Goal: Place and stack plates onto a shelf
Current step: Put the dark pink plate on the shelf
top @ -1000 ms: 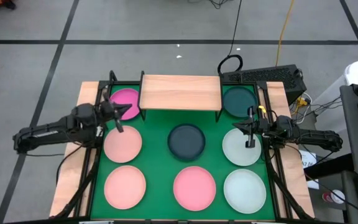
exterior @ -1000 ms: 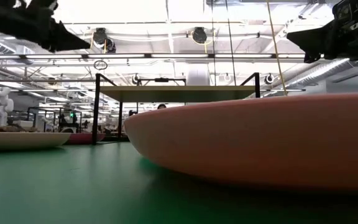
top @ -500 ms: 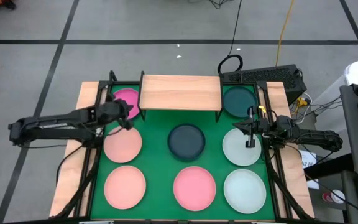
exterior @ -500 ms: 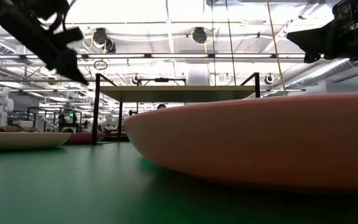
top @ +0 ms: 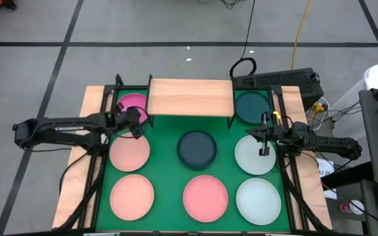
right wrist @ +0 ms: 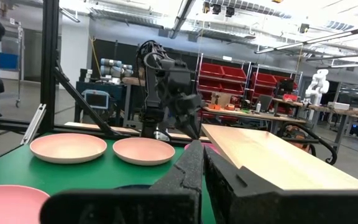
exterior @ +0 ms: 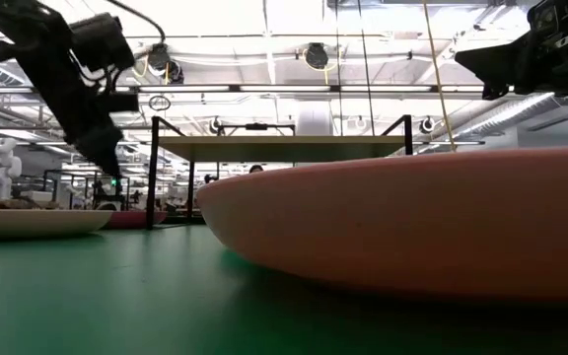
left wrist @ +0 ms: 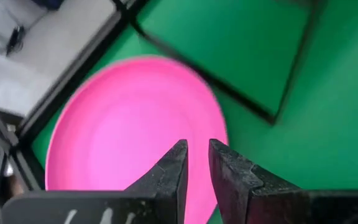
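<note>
Left gripper (top: 136, 128) hangs over the near rim of the hot pink plate (top: 132, 105), up at eleven o'clock on the green worktop (top: 169, 190). Its fingers (left wrist: 171, 168) stand narrow, a thin gap showing, nothing held. That plate lies flat just beside the shelf (top: 191, 97), which sits at twelve with a bare top. Right gripper (top: 264, 151) waits over the pale mint-white plate (top: 253, 157) at three o'clock, its fingers nearly together and empty. A dark teal plate (top: 197, 148) holds the centre, another (top: 251, 106) at one o'clock.
</note>
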{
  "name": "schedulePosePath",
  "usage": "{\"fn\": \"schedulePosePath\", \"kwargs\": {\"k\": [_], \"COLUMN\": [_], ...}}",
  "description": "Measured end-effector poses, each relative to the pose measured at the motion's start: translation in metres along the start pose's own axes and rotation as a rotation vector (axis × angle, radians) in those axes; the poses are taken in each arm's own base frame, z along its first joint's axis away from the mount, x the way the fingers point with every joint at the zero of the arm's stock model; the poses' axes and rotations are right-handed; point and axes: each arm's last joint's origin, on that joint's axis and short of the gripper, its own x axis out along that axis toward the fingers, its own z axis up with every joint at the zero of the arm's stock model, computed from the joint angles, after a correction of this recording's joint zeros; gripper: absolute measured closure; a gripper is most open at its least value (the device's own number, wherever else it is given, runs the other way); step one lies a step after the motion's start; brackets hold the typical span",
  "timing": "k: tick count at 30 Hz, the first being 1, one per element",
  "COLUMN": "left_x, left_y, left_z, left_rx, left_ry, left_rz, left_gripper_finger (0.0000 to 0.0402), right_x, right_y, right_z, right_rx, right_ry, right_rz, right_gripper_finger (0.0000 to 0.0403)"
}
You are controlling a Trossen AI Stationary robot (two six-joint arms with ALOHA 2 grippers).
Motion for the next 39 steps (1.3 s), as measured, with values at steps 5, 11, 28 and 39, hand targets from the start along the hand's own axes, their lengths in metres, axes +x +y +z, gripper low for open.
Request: {"fn": "schedulePosePath", "kwargs": {"k": [5, 11, 28, 39], "left_x": [0.015, 0.033, 0.045, 0.034], "left_y": [-0.004, -0.014, -0.019, -0.02], "left_z": [-0.002, -0.007, -0.012, 0.006], "left_rx": [0.047, 0.114, 0.16, 0.128], "left_ry": [0.1, 0.212, 0.29, 0.276], "left_rz": [-0.005, -0.026, -0.013, -0.072], "left_gripper_finger": [0.0329, 0.0329, 0.0329, 0.0329], "right_x": [0.0, 0.0, 0.0, 0.0], "right_y": [0.0, 0.0, 0.0, 0.0], "right_z": [0.0, 0.0, 0.0, 0.0], "right_rx": [0.0, 0.0, 0.0, 0.0], "right_ry": [0.0, 0.0, 0.0, 0.0], "right_rz": [0.0, 0.0, 0.0, 0.0], "right_gripper_finger": [0.0403, 0.0403, 0.0403, 0.0403]}}
